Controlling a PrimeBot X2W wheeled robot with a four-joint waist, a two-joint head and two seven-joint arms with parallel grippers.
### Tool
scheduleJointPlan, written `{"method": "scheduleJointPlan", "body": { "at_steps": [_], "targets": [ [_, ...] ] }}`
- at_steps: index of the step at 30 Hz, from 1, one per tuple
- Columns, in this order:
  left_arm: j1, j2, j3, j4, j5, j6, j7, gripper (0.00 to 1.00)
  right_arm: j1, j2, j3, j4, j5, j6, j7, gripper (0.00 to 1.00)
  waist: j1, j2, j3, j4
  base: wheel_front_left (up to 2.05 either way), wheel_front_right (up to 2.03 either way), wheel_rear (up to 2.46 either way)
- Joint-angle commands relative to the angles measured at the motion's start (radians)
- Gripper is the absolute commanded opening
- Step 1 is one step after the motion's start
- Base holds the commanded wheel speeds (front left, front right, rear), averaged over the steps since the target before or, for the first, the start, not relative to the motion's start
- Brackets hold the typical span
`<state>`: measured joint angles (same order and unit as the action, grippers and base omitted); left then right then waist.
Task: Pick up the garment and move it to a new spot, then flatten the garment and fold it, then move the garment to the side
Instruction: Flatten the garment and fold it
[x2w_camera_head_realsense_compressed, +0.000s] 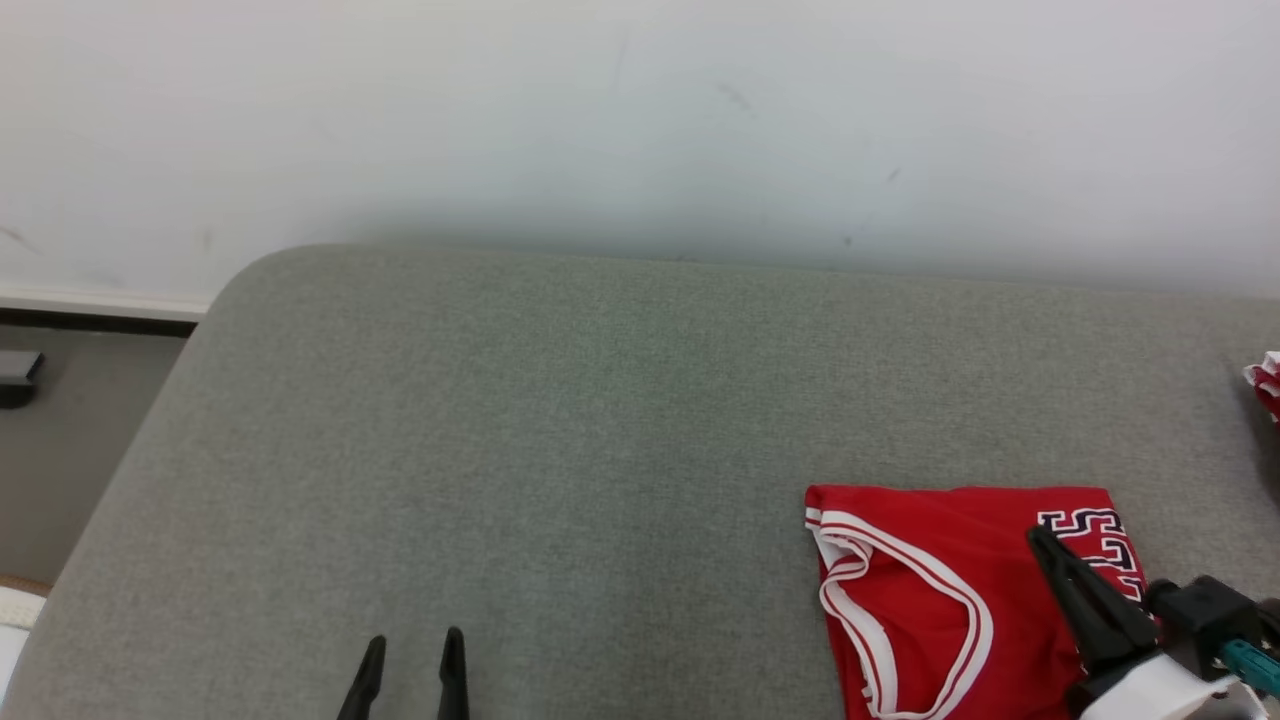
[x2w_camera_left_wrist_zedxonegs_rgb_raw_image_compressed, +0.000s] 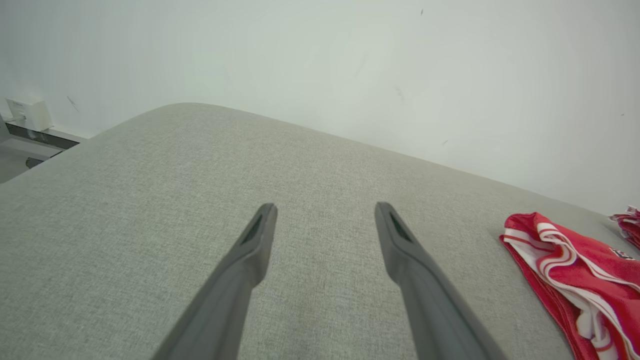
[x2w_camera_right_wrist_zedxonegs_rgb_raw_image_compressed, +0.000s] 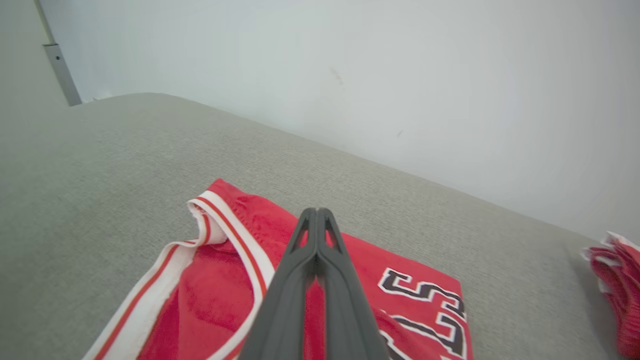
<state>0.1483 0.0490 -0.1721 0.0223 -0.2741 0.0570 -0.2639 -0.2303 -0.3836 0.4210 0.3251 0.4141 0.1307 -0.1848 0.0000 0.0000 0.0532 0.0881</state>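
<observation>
behind the desk's far edge, a pale wall (x2w_camera_head_realsense_compressed: 640, 120) with a few faint marks. below it, a grey fabric-covered desk (x2w_camera_head_realsense_compressed: 560, 420), rounded at its far left corner.

on the desk's near right part, a red garment (x2w_camera_head_realsense_compressed: 930, 580) with white and red trim, lying as a rough folded rectangle, armhole trim curving across its top layer. looks soft, thin and light, so likely to sag and fall open if lifted by one point. probably safest to pinch through all layers at a folded edge or at two corners, or to slide it flat along the desk. may also slip a little against the desk's weave.

over the garment, toward the desk's right side, the right pincer (x2w_camera_head_realsense_compressed: 1036, 536), fingers pressed together with no cloth seen between them. cannot tell whether the tips touch the cloth or hang just above it.

over the desk's near left part, well apart from the garment, the left pincer (x2w_camera_head_realsense_compressed: 415, 638), fingers spread wide and holding nothing.

at the desk's right edge, a second scrap of red and white cloth (x2w_camera_head_realsense_compressed: 1265, 385), cut off by the frame.

near the desk's front, the garment's lower edge also cut off. black and white letter print (x2w_camera_right_wrist_zedxonegs_rgb_raw_image_compressed: 430, 305) partly covered by the right pincer, so not safely readable. layers beneath the top fold hidden.
</observation>
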Motion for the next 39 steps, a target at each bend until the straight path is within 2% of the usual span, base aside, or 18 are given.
{"method": "scheduleJointPlan", "body": {
  "at_steps": [1,9,14,20,25,29,39],
  "targets": [
    [0.021,0.004,0.009,-0.005,-0.001,0.002,0.000,1.00,0.053,-0.028,-0.046,-0.027,-0.023,0.000,0.002,0.00,0.0000,0.0000,-0.029,-0.032,0.00,0.00,0.00],
    [0.054,0.004,0.024,-0.016,0.010,-0.001,0.000,1.00,0.177,-0.055,-0.194,-0.065,-0.053,0.000,0.010,0.00,0.0000,0.0000,-0.061,-0.078,0.00,0.00,0.00],
    [0.049,0.004,0.022,-0.017,0.014,-0.004,0.000,1.00,0.191,-0.044,-0.226,-0.077,-0.058,0.000,0.014,0.00,0.0000,0.0000,-0.052,-0.084,0.00,0.00,0.00],
    [0.011,0.004,0.011,-0.014,0.026,-0.016,0.000,1.00,0.115,-0.020,-0.154,-0.029,-0.060,0.000,0.038,0.00,0.0000,0.0000,0.007,-0.074,0.00,0.00,0.00],
    [-0.016,0.004,0.005,-0.007,0.032,-0.022,0.000,1.00,0.038,-0.005,-0.086,0.109,-0.074,0.000,0.054,0.00,0.0000,0.0000,0.049,-0.047,0.00,0.00,0.00],
    [-0.026,0.004,0.006,-0.004,0.032,-0.017,0.000,1.00,0.034,0.002,-0.037,0.186,-0.051,0.000,0.044,0.00,0.0000,0.0000,0.063,-0.018,0.00,0.00,0.00],
    [-0.004,0.004,0.018,-0.001,0.024,-0.013,0.000,1.00,0.104,-0.040,0.048,0.205,0.003,0.000,0.026,0.00,0.0000,0.0000,0.049,-0.025,0.00,0.00,0.00]
  ]
}}
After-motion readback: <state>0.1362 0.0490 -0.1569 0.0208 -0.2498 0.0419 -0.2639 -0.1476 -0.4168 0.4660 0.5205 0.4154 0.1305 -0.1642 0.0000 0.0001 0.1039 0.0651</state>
